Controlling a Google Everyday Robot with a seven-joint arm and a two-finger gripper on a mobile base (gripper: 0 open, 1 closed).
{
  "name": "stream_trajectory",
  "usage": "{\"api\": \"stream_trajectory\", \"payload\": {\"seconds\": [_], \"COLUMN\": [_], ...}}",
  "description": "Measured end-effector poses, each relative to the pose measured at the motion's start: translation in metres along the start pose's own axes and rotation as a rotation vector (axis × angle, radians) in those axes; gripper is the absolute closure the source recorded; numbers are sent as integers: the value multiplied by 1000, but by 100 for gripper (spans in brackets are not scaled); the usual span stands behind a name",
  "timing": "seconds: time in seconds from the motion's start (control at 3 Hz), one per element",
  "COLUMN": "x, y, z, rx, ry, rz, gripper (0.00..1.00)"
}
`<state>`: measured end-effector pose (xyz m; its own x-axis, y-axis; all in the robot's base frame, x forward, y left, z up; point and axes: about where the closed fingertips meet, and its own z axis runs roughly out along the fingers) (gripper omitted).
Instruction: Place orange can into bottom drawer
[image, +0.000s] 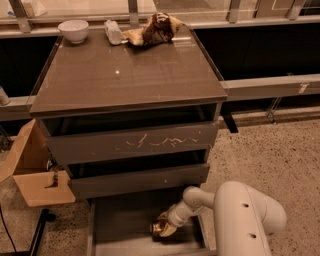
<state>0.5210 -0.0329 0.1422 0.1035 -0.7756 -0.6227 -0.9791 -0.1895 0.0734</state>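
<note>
A: Starting closest in: pale arm (245, 215) low on the right, angled left and down into the bottom drawer (125, 225), pulled out well past the near edge of the tabletop (125, 75).

B: And the gripper (164, 226)?

A: Down inside that drawer, toward its right wall, pressed right up against the orange can (159, 230).

B: Clamped on it or loose?

A: Cannot tell. Open or closed, simply not readable from this angle. In contact with the can, though, no gap to speak of.

B: Exact spot for the can?

A: Between the drawer's side walls, right of centre, low over the smooth floor. Resting or just lifted, impossible to say. Gold-orange sheen, tilted a touch.

B: Moving up and back?

A: Next, the plain dark drawer (140, 181), out only slightly. Above that, the scratched drawer (135, 144), pale marks across its front, sitting just under the near edge of the tabletop.

B: Off to the side?

A: Cardboard box (35, 170) on the floor, beyond the near left corner, flap raised, just beside the cabinet.

B: And up top?

A: Bare brown surface through the middle, then three things along the far edge. White bowl (73, 30) at the far left corner. Clear bottle (113, 32) on its side, left of the middle. Brown snack bag (152, 30) crumpled just beside the bottle, toward the far right corner.
</note>
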Motion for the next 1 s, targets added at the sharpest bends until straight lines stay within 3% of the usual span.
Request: {"api": "stream_trajectory", "payload": {"seconds": [0.67, 1.0], "x": [0, 0], "y": [0, 0], "z": [0, 0], "rx": [0, 0], "ry": [0, 0], "rz": [0, 0], "gripper": [35, 4]}}
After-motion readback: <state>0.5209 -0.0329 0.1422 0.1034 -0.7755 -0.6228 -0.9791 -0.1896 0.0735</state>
